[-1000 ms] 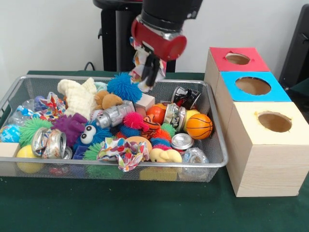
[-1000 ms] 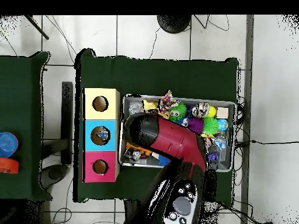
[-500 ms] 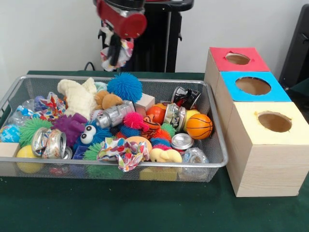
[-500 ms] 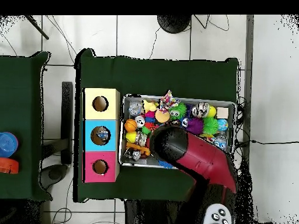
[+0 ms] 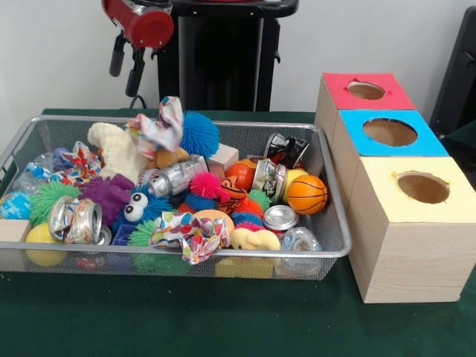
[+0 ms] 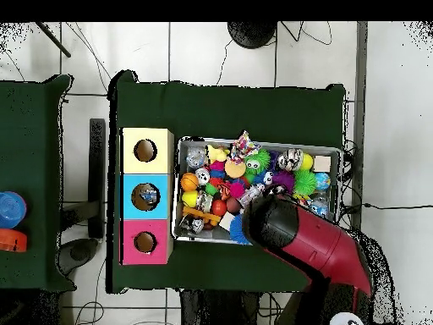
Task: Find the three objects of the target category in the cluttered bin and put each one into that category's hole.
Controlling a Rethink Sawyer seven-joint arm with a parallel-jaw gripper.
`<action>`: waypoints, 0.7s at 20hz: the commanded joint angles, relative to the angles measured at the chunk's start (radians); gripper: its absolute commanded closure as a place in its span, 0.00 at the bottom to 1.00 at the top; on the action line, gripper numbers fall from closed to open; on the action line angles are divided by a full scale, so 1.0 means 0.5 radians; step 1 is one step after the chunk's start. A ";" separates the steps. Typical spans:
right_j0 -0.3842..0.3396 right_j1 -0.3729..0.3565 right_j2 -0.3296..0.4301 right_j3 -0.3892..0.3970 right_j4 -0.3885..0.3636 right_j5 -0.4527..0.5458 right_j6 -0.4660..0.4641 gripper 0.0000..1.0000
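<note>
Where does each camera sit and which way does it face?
Front view: across the table from the robot, facing the mesh bin; the gripper hangs top left, jaws apart.
Overhead view: above, looking straight down; the red arm enters from below, covering part of the bin.
Shared: the bin and three boxes.

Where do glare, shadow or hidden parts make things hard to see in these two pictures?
Front view: even light, with bright glints on the crushed can; the yellow box's hole is shadowed inside, so its contents cannot be told; the open gripper shows plainly against the pale wall. Overhead view: the red arm hides part of the bin.
</note>
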 commanded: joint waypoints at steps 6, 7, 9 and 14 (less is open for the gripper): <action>0.076 -0.002 0.179 0.078 0.033 0.101 0.239 0.00; 0.087 -0.012 0.185 0.073 0.056 0.132 0.258 0.00; 0.113 -0.030 0.196 0.049 0.103 0.241 0.294 0.00; 0.146 -0.042 0.277 0.016 0.245 0.352 0.364 0.00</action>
